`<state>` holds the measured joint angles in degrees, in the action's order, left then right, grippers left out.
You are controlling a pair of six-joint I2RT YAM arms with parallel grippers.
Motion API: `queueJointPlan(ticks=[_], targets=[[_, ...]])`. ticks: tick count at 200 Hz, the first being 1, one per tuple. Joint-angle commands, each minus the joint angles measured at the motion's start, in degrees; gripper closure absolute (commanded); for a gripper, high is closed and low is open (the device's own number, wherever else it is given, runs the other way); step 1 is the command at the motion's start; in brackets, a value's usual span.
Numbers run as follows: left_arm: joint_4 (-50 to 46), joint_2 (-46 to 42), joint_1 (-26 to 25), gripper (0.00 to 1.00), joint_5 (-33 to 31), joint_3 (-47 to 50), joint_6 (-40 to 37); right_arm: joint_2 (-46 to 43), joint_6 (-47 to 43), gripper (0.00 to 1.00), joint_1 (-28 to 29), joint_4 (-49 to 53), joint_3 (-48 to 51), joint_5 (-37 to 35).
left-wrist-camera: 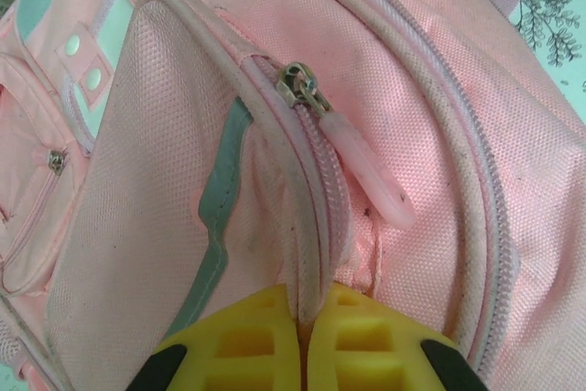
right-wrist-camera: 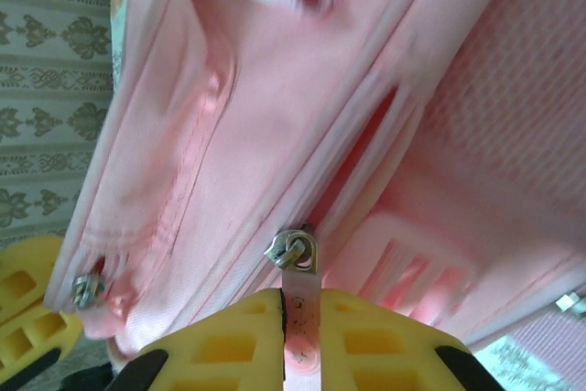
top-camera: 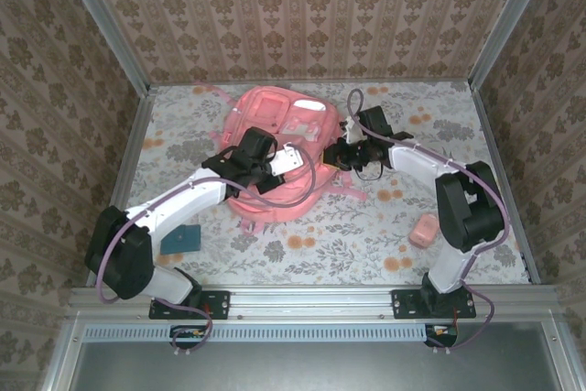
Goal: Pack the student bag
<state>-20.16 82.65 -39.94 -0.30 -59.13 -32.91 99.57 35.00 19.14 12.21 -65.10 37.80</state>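
Note:
The student bag point(top-camera: 275, 116), a large pink backpack, lies flat in the middle of the table. My left gripper point(top-camera: 291, 160) is over its near part. In the left wrist view the left gripper point(left-wrist-camera: 304, 313) is shut on a raised fold of the bag's zipper seam point(left-wrist-camera: 311, 226), and a pale pink zipper pull point(left-wrist-camera: 371, 171) lies loose just above it. My right gripper point(top-camera: 334, 155) is at the bag's right side. In the right wrist view the right gripper point(right-wrist-camera: 298, 318) is shut on a translucent pink zipper pull tab point(right-wrist-camera: 299, 304) that hangs from a metal slider point(right-wrist-camera: 291, 252). Beyond the slider the zipper gapes a little.
A small pink object point(top-camera: 423, 231) lies on the table near the right arm's base. A dark teal flat object point(top-camera: 181, 238) lies beside the left arm. Patterned walls close in the table on three sides. Yellow fingers of the other gripper point(right-wrist-camera: 23, 304) show at the lower left of the right wrist view.

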Motion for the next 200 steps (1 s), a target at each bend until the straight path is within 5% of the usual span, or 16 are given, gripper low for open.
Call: queueJointPlan(ticks=[1, 89, 146, 200], targets=[[4.2, 1.5, -0.4, 1.00, -2.1, -3.5, 2.6, -4.4, 5.4, 0.87, 2.2, -0.9, 3.5, 1.3], [7.3, 4.4, -1.9, 1.00, -2.0, -5.3, 11.3, -12.0, 21.9, 0.84, 15.5, -20.2, 18.4, -5.4], [9.2, 1.1, -1.7, 1.00, 0.9, -1.8, 11.1, -24.2, 18.9, 0.48, 10.5, -5.1, 18.3, -17.4], [12.2, -2.6, -1.6, 1.00, 4.6, 2.7, 11.1, -22.3, 23.2, 0.46, 4.8, -3.8, 13.2, -15.7]])
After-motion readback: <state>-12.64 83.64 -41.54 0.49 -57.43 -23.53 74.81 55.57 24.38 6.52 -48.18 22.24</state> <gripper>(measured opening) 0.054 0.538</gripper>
